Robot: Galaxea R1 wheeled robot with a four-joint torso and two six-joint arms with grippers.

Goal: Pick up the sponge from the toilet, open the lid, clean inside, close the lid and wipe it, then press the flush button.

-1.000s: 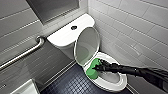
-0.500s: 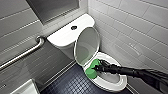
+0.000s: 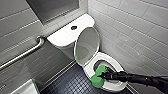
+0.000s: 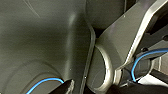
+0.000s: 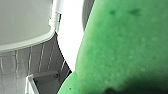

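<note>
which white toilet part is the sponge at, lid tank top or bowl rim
The bowl rim: the sponge overlaps its near edge, while the raised lid and the tank top stand apart behind it.

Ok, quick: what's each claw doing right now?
Left claw: open, holding nothing.
Right claw: closed on the sponge, at the toilet rim.

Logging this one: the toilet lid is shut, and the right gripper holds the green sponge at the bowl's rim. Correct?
Not quite: the lid is raised, as the head view shows. The right gripper does hold the green sponge at the bowl's rim.
</note>
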